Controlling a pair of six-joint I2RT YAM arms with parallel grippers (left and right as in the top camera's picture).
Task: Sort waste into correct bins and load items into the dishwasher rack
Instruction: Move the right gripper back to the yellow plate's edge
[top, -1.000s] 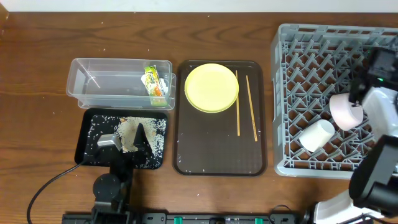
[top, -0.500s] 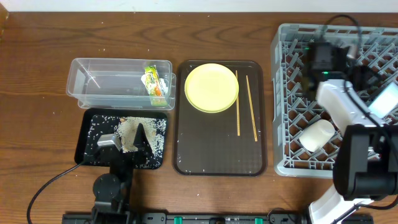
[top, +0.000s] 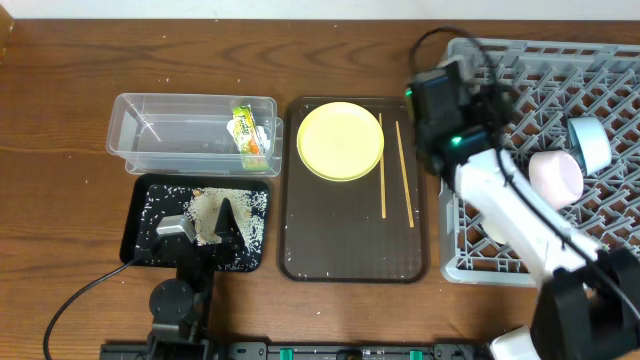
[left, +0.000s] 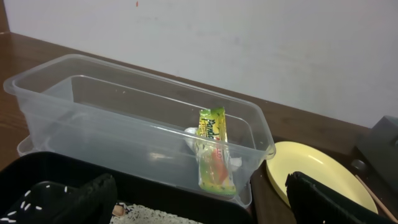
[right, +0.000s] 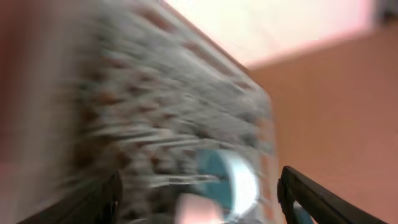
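Note:
The green-and-orange wrapper (top: 248, 135) (left: 213, 152) lies at the right end of the clear tub (top: 180, 135) (left: 124, 118). White rice (top: 245, 215) is strewn over the black tray (top: 140, 235), and my left gripper (top: 203, 226) (left: 205, 208) hangs open over it, holding nothing. The yellow plate (top: 340, 140) and two chopsticks (top: 382, 165) rest on the brown tray (top: 350, 245). In the grey rack (top: 600, 60) (right: 143, 112) sit the pinkish bowl (top: 556, 178) and the blue bowl (top: 588, 140) (right: 233, 180). My right gripper (top: 490, 90) (right: 208, 205) is open and empty above the rack's left part.
The right arm (top: 520, 215) stretches diagonally across the rack's front left corner, close to the brown tray's right rim. A cable (top: 80, 300) runs along the table front left. The right wrist view is heavily blurred.
The right gripper opened and left the blue bowl in the rack. The arm then swung left across the rack toward the brown tray. The left arm stayed still.

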